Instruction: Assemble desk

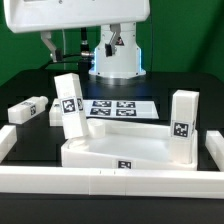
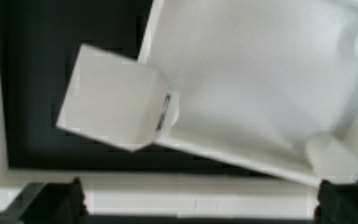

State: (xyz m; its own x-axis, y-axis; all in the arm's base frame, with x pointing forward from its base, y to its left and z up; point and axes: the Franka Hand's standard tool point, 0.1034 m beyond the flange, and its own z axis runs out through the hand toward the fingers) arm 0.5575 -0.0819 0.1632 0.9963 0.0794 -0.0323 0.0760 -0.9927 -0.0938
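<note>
Two tagged white square legs stand upright in the exterior view, the first leg [image 1: 68,104] at the exterior view's left and the second leg [image 1: 182,125] at its right, flanking the rimmed white tabletop [image 1: 100,152] lying low at centre frame. In the wrist view a leg [image 2: 119,100] overlaps the edge of the tabletop [image 2: 247,80], a plain white face, and the gripper [image 2: 194,203] is released, fingers [image 2: 48,198] wide apart, grasping nothing.

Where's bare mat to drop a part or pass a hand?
Free: mat between lying leg, rail and tabletop, on the exterior view's left; also behind marker board. Crowded: around the two upright legs.
</note>
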